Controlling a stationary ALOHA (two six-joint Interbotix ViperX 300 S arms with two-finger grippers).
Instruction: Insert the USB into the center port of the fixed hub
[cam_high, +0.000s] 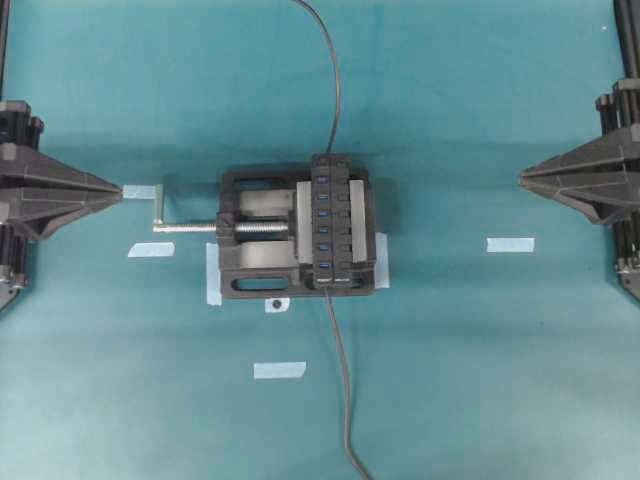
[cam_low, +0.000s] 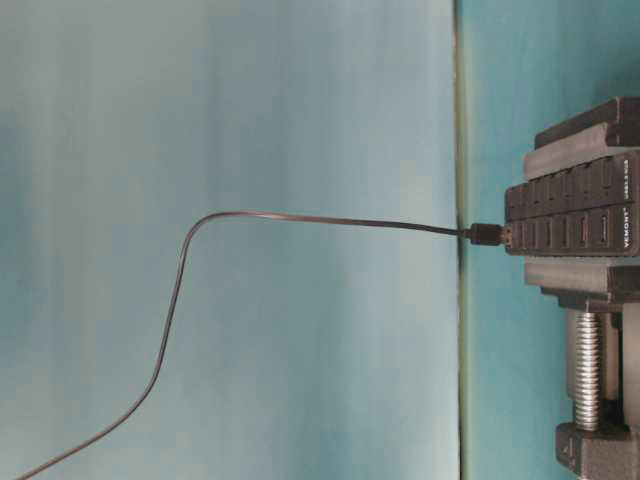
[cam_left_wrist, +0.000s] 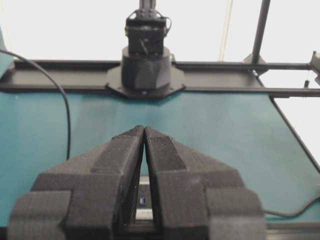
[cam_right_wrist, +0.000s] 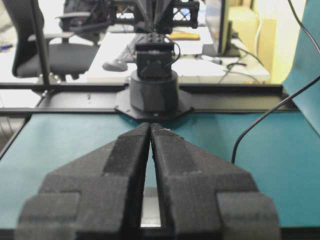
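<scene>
Left tool (cam_high: 112, 188) and right tool (cam_high: 528, 177) both have their jaws pressed together on nothing. They sit at the left and right edges of the tabletop (cam_high: 480, 390), well apart from the work. The USB (cam_low: 487, 234) sits against the far end of the fixed hub (cam_high: 338, 215), its thin cable (cam_high: 334, 90) trailing off far. Whether it is seated there or only touching, I cannot tell. It is probably light, rigid at the plug and limp along the cable, so it is best pinched on the plug's flat sides. The center port (cam_high: 324, 212) faces up, the hub clamped in a vise (cam_high: 250, 240). From overhead the plug is hard to make out, and the tools' own jaws block much of both wrist views.
</scene>
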